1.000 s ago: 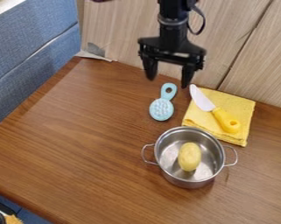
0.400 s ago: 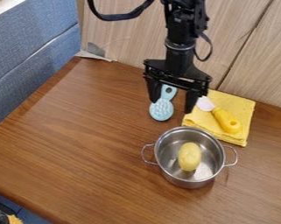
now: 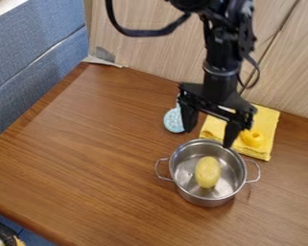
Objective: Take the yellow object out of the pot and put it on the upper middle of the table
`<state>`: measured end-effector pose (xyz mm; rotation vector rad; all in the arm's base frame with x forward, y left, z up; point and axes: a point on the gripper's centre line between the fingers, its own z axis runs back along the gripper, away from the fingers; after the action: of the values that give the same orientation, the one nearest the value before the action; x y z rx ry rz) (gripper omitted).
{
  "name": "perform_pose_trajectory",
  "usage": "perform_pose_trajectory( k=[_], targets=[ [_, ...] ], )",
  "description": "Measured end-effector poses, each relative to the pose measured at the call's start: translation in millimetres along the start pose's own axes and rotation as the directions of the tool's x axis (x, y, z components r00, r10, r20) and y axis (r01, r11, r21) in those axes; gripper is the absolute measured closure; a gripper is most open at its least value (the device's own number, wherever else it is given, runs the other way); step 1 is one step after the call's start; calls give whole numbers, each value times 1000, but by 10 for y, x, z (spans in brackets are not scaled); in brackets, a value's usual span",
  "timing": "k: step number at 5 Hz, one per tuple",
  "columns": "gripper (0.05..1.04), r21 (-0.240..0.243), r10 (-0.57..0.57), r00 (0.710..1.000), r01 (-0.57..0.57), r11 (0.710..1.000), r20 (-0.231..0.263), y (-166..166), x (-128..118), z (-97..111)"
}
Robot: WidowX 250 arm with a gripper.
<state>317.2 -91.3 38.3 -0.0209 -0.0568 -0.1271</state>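
While the potato (image 3: 207,172) lies in the pot (image 3: 209,201), the hand (image 3: 208,138) hangs spread near the far rim. Knife (image 3: 252,138) on cloth (image 3: 266,120).

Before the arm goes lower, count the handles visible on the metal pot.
2: one loop handle on the pot's left side in the picture, one loop handle on its right.

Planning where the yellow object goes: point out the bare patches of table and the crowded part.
Bare table runs from the pot and blue brush to its left edge, and below the pot. Crowded: right of the brush, where the gripper hangs near the pot's far rim and the yellow cloth.
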Motion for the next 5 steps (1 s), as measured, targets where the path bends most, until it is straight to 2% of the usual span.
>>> perform_pose_trajectory(
  k=[1,2,3,4,5],
  targets=[
    [83,26,-17,1000,17,1000,1,-62,-65,-37],
    [83,63,-8,1000,10,998,-29,-38,-127,-149],
    [83,70,-9,997,14,997,-72,-29,-202,-283],
    [120,37,-39,993,43,998,-115,-82,-252,-458],
    [377,36,-71,990,76,996,-123,-130,-247,-500]
  ],
)
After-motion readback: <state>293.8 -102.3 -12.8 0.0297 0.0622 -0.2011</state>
